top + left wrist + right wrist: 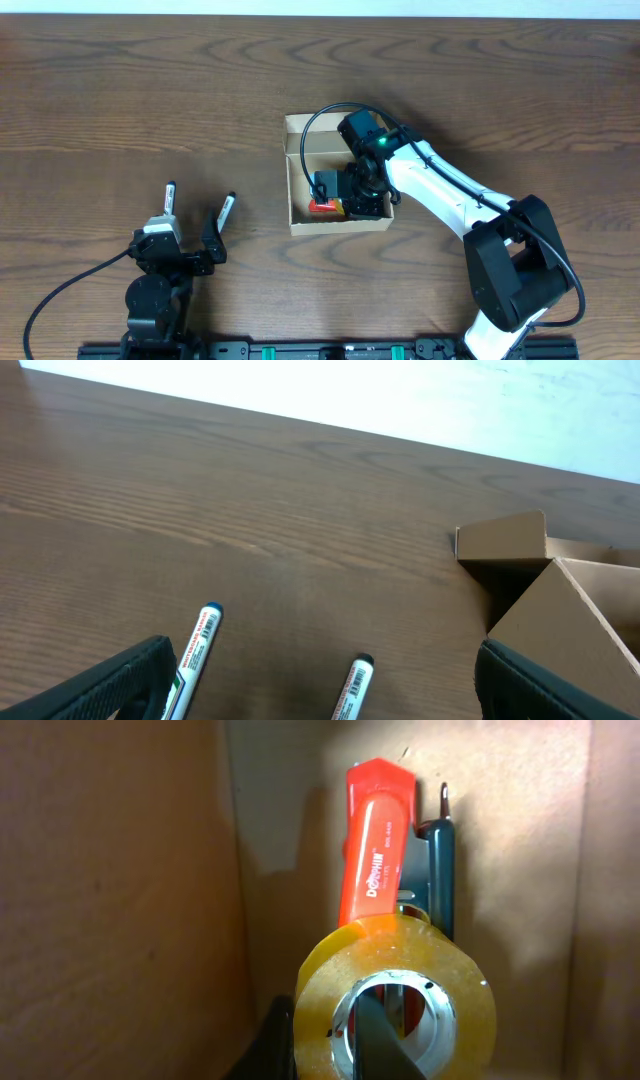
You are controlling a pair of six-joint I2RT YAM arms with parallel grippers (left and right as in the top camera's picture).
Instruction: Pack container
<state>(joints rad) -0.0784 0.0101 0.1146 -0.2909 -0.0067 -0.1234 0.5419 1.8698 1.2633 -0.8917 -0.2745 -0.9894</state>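
Observation:
The container, a tan cardboard box with its flap open, stands mid-table; it also shows in the left wrist view. My right gripper reaches down inside it. In the right wrist view the right gripper is shut on a yellowish tape roll, one finger through its hole, one outside. An orange tool and a dark green tool lie on the box floor beyond, between the cardboard walls. My left gripper is open and empty.
Two white markers lie on the table at the left: one with a blue tip, one with a black tip, both between my left fingers. The table's far edge shows in the left wrist view.

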